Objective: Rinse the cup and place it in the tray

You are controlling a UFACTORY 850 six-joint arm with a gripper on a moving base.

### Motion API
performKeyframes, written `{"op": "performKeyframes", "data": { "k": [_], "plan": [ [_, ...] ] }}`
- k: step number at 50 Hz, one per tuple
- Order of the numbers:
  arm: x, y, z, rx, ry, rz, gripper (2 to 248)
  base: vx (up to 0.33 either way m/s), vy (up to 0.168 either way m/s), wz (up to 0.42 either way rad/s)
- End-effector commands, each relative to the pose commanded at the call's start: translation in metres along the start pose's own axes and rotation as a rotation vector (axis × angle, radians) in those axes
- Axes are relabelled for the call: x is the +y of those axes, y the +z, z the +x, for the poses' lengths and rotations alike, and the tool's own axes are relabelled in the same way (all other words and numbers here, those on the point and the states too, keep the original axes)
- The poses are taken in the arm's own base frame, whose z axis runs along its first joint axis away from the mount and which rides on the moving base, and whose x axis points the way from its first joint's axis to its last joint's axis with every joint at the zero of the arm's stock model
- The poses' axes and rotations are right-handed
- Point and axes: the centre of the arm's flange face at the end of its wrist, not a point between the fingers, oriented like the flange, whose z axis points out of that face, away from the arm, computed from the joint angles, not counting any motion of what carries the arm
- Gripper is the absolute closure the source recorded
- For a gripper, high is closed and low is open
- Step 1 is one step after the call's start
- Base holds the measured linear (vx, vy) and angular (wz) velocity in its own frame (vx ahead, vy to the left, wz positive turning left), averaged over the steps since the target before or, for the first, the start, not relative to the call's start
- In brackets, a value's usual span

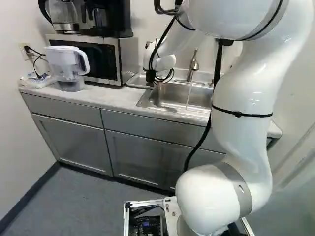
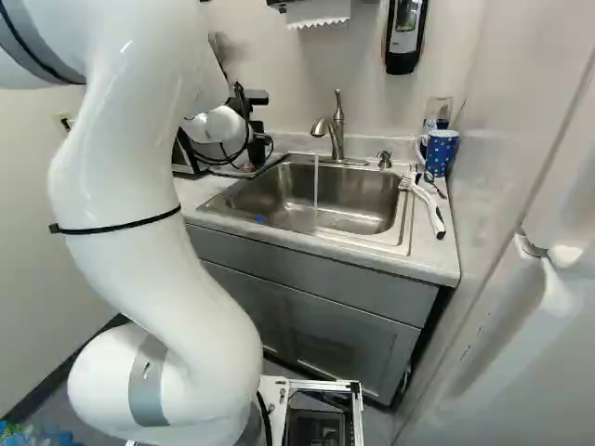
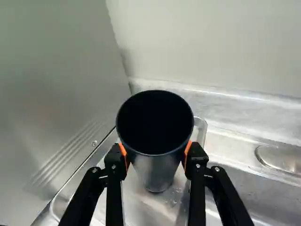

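The claw grips the tumbler, upright at the metal tray; rinse likely done; release remains; faucet running!

Cup: smooth, matt dark interior; outer wall of metallic sheen. Tray: smooth, glossy metal. Sink: metal, satin finish. Faucet: smooth metal, soft gloss. Towel: matt paper. Pitcher: smooth plastic in appearance.

Darkness hides the inner bottom of the tapered metal cup. The shallow, shiny metal tray runs past the wrist view's edge. In the left base view, the white jointed arm hides the steel sink's right end.
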Motion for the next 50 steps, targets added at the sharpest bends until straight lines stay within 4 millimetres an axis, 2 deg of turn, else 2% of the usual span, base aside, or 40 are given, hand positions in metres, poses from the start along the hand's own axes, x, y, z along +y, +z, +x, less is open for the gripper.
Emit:
{"op": "performKeyframes", "data": {
  "k": [9,10,15,16,20,21,25,26,30,31,50],
  "plan": [
    [0.0000,0.0000,0.0000,0.000,0.000,0.000,126,0.000,0.000,0.000],
    [0.0000,0.0000,0.0000,0.000,0.000,0.000,113,0.000,0.000,0.000],
    [0.0000,0.0000,0.0000,0.000,0.000,0.000,113,0.000,0.000,0.000],
    [0.0000,0.0000,0.0000,0.000,0.000,0.000,80,0.000,0.000,0.000],
    [0.0000,0.0000,0.0000,0.000,0.000,0.000,80,0.000,0.000,0.000],
    [0.0000,0.0000,0.0000,0.000,0.000,0.000,46,0.000,0.000,0.000],
    [0.0000,0.0000,0.0000,0.000,0.000,0.000,46,0.000,0.000,0.000],
    [0.0000,0.0000,0.0000,0.000,0.000,0.000,10,0.000,0.000,0.000],
    [0.0000,0.0000,0.0000,0.000,0.000,0.000,10,0.000,0.000,0.000],
    [0.0000,0.0000,0.0000,0.000,0.000,0.000,3,0.000,0.000,0.000],
    [-0.0009,-0.0054,0.0093,0.018,0.000,0.002,3,0.000,0.000,0.000]
  ]
}}
